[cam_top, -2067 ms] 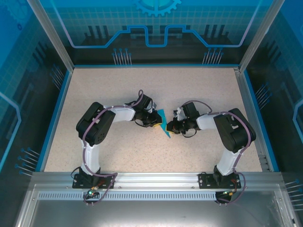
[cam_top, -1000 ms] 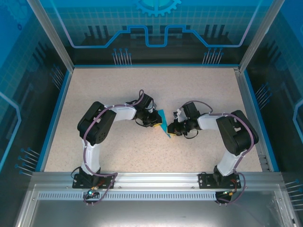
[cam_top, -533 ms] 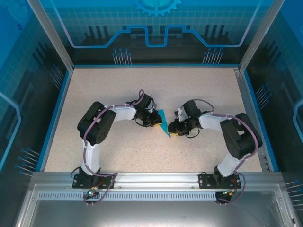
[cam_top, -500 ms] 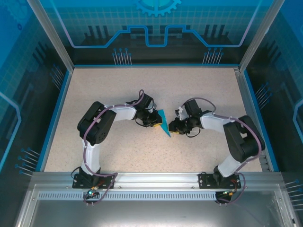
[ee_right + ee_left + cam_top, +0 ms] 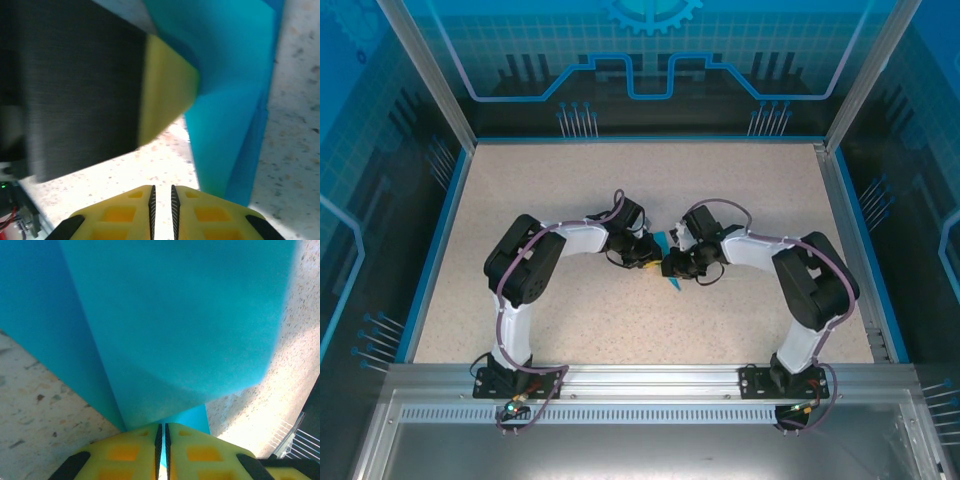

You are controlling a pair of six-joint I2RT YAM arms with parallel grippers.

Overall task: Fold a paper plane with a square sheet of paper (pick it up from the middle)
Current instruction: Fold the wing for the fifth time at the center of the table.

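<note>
We judge the paper plane (image 5: 175,315) part-folded to a layered point midway between the counter's (image 5: 620,180) side edges, left tool (image 5: 161,432) clamped on it, right tool (image 5: 161,192) pinched together empty, folds remaining

Two arms bend elbows outward and reach toward each other, wrists low. The left gripper (image 5: 652,262) is pinched tight on the paper plane (image 5: 175,315). The right gripper (image 5: 671,268) sits just beside it, fingers nearly together with a thin slit between.

top: bright, even, sharp, soft shadows on counter (image 5: 570,180) | left wrist: paper plane (image 5: 175,315) kinda soft, counter blown out right of jaws | right wrist: blurry dark smear up-left of jaws, glare straight ahead
</note>
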